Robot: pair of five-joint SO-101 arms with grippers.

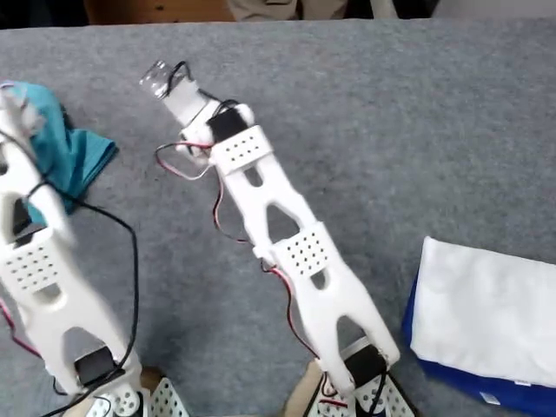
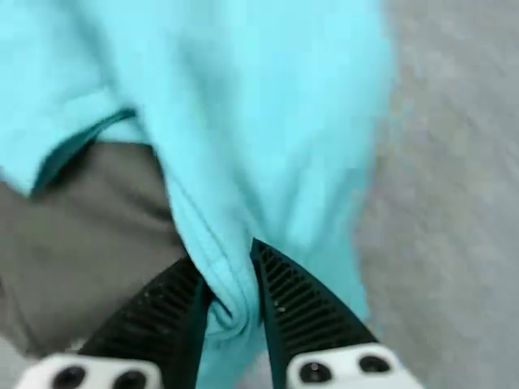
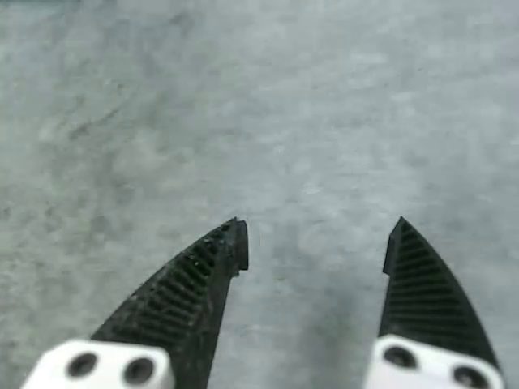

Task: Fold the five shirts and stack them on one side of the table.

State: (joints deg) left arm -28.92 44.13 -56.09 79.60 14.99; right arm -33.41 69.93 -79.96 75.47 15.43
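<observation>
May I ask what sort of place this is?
Probably a robotics lab bench: a grey cloth-covered table, a teal shirt pinched in the left hand, a stack of folded shirts.

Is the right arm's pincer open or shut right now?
Open: the right pincer shows its fingers apart above the grey table, holding nothing.

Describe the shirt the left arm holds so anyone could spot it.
On the grey table, look to the left edge of the high view, where the left gripper pinches cloth. That teal shirt is crumpled, unlike the folded white shirt on a blue shirt opposite.
</observation>
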